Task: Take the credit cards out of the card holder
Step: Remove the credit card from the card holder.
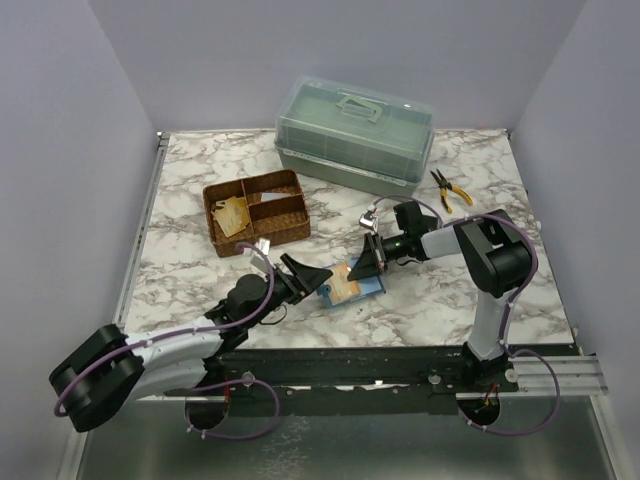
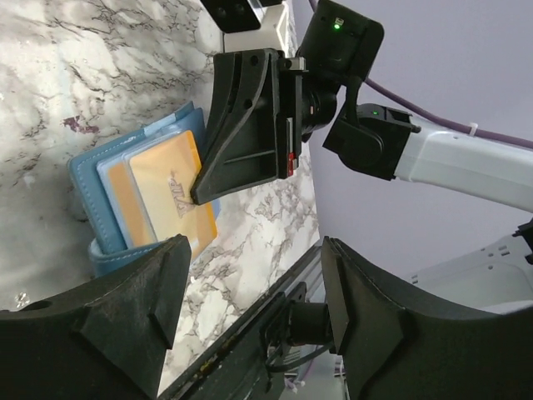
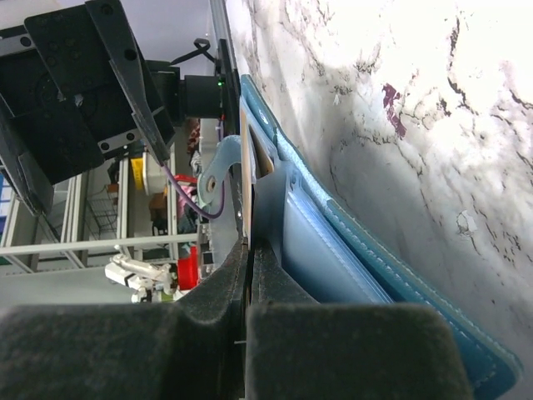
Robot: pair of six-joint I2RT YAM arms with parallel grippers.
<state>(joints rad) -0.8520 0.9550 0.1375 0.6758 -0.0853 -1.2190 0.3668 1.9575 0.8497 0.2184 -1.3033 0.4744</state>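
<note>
The teal-blue card holder (image 1: 366,287) is held open just above the marble table, in front of both arms. A tan-orange credit card (image 1: 344,288) sticks out of its pocket. In the left wrist view the holder (image 2: 87,179) shows this card (image 2: 162,196) on top, with another orange card edge under it. My right gripper (image 1: 364,263) is shut on the card's edge, seen edge-on in its wrist view (image 3: 249,250) beside the light blue pockets (image 3: 321,250). My left gripper (image 1: 306,276) is open and empty (image 2: 254,271), just left of the holder.
A brown woven basket (image 1: 283,192) at the left middle holds tan cards (image 1: 232,215) in its left compartment. A green lidded box (image 1: 355,130) stands at the back. Yellow-handled pliers (image 1: 451,188) lie at the right. The table's front edge is close below the holder.
</note>
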